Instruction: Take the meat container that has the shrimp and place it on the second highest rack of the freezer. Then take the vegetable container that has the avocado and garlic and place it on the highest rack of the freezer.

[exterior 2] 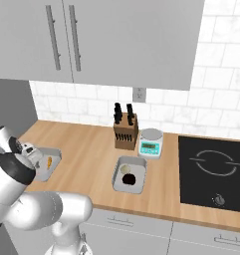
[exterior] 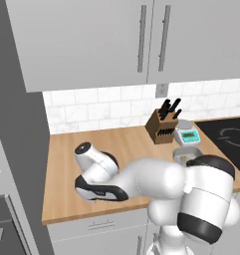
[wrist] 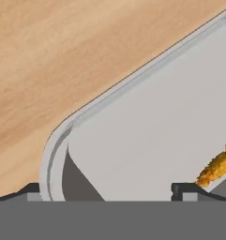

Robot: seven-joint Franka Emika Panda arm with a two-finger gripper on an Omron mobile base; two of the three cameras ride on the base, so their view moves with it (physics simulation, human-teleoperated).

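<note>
Shallow light-grey meat tray [wrist: 152,131] with orange shrimp [wrist: 217,166], left on your wooden counter [exterior 2: 91,149]; gripper [wrist: 107,190] jaws fully open, holding nothing, straddling its near rim, apparently for grasping.

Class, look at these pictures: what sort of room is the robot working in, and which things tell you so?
A home kitchen, rendered: a wooden counter under wall cabinets, a knife block and a black cooktop.

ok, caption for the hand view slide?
Open end effector low over the meat container rim, shrimp at right, wooden counter beyond.
</note>
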